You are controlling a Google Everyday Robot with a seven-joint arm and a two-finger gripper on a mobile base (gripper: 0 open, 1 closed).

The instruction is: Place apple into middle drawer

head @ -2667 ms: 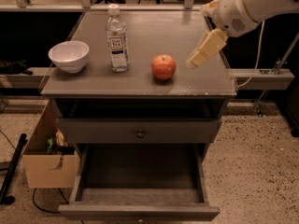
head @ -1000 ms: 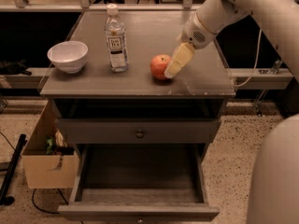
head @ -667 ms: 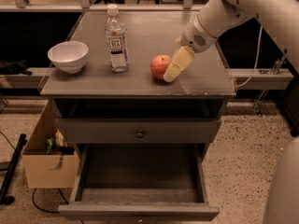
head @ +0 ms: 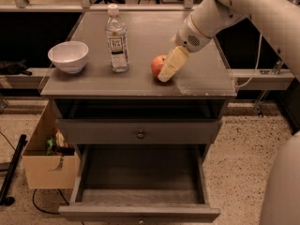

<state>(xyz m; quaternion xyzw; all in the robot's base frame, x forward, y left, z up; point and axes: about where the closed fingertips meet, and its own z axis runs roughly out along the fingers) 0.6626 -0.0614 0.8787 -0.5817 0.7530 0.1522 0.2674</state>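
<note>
Middle drawer [head: 140, 175]: pulled out, open. Apple [head: 157, 63]: on the cabinet top [head: 201, 81], near its front edge. Gripper [head: 166, 73]: against the apple's right side; whether it is clamped cannot be told. Water bottle [head: 116, 39]: label unreadable.

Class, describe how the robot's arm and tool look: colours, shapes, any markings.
The arm is smooth, rounded, off-white, in thick tubular segments. Its bulbous wrist bears a small round perforated patch. The tool, at the apple on the cabinet top, is pale cream-yellow and wedge-shaped. No lettering shows.
</note>
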